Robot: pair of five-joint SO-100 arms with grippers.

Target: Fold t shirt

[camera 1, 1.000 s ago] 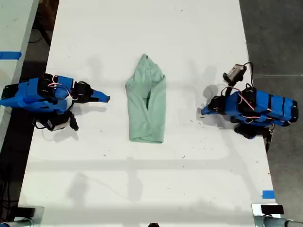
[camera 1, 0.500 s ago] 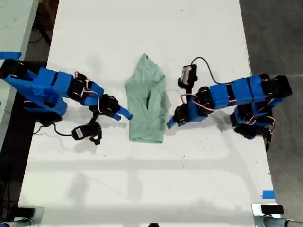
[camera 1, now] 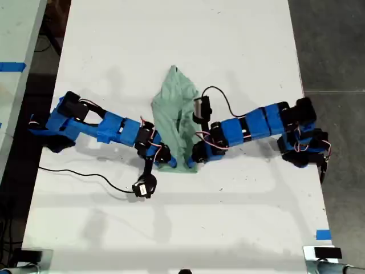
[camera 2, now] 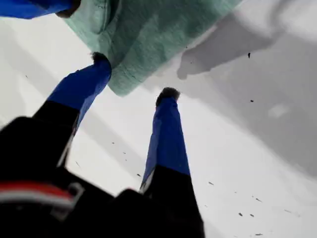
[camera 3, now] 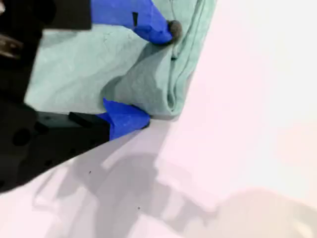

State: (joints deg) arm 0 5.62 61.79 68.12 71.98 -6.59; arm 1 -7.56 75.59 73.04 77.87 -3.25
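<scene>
The pale mint-green t shirt (camera 1: 177,123) lies in a narrow folded strip at the middle of the white table (camera 1: 171,40). My first gripper (camera 1: 164,158) reaches in from the exterior view's left. It is open, with one fingertip (camera 2: 101,60) touching the shirt's (camera 2: 148,34) lower corner. My second gripper (camera 1: 195,158) comes from the exterior view's right. It is open (camera 3: 157,74) and straddles the other lower corner of the shirt (camera 3: 74,69): one finger rests on the cloth, the other sits at its edge.
A black cable (camera 1: 85,174) trails across the table beneath the first arm. Blue tape (camera 1: 323,234) marks the table near the exterior view's lower right. A second table (camera 1: 14,34) stands at that view's left, dark floor (camera 1: 336,45) at its right.
Both arms have stretched from the table's sides in to the shirt. Their grippers now sit at its two lower corners, where earlier they were folded back and apart from it.
</scene>
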